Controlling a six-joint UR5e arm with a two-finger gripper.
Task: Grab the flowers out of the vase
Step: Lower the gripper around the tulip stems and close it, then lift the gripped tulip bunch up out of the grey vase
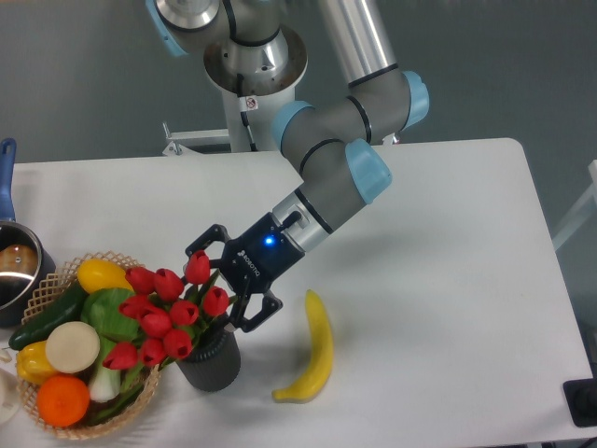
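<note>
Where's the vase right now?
The vase stands near the table's front edge, left of centre in the camera view, between the wicker basket and the banana, with the open gripper just above it.
</note>
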